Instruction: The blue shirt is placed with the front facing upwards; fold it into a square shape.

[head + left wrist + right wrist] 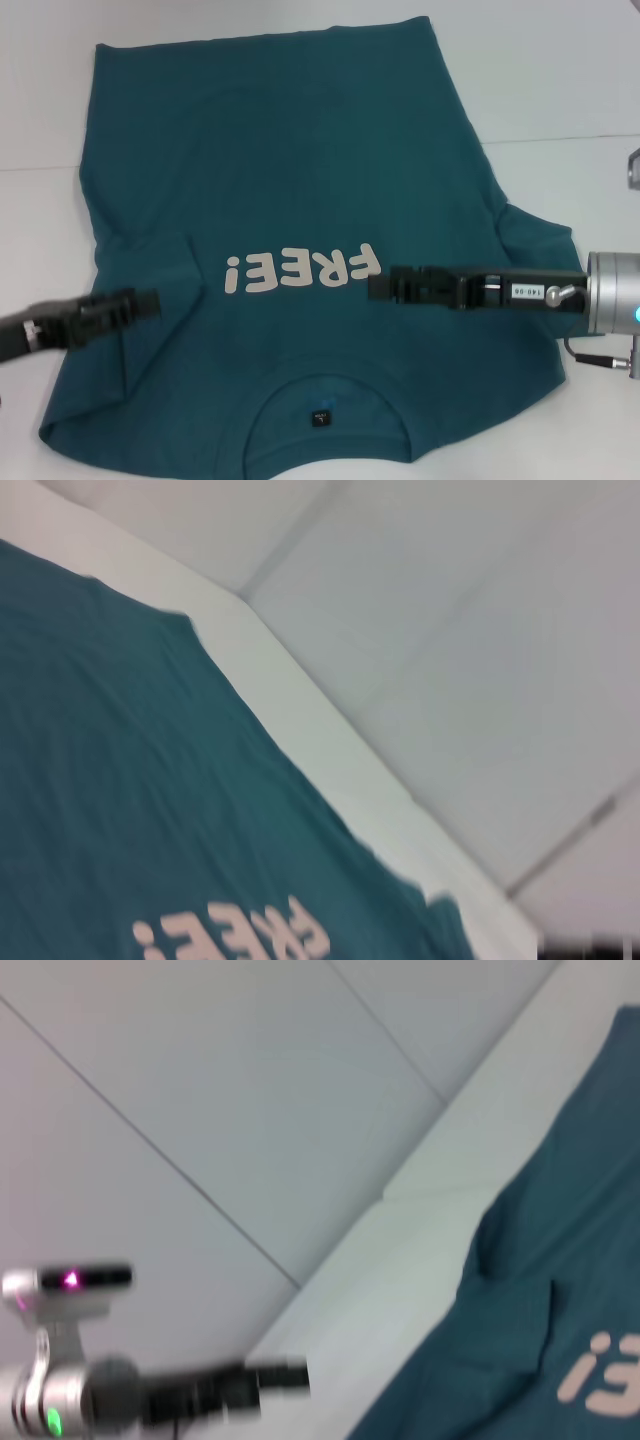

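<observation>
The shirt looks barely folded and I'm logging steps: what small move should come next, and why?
Probably lower both end effectors, left and right, onto the shirt to grip it: it lies spread on the table, lettering up, both over it at chest level.

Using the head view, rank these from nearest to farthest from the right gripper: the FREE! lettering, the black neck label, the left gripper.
From the right gripper, over the blue shirt:
1. FREE! lettering, right beside its tip, toward the robot's left.
2. Black neck label, inside the collar, nearer the robot.
3. Left gripper, across the shirt on the left sleeve side.
</observation>
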Robot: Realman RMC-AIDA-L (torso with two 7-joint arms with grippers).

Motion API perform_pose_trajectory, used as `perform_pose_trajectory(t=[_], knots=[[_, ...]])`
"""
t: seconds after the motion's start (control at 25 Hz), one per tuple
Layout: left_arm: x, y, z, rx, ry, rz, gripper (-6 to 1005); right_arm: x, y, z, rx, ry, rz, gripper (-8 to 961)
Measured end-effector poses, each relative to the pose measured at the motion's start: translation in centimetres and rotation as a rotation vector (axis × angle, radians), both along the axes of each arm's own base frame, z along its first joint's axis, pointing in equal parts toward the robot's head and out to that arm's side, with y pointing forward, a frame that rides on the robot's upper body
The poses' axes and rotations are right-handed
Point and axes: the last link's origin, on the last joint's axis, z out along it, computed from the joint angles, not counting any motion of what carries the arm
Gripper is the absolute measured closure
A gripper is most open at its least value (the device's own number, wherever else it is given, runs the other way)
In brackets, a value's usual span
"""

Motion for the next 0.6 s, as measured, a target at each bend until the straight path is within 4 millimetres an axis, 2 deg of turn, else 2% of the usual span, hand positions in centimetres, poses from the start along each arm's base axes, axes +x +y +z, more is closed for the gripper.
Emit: perform_pose_trajectory(t=[0.36,0.6], knots=[[-0.2,-2.4,-0.9,-0.009,0.022,-0.117,386,-0.4,-0.2,1.4,0.005,0.086,-0.002,23],[-0.4,-2.8,-1.3,-0.013,0.024,-0.117,387,0.1,-0.4,1.8,0.003,0.095,-0.021,24]])
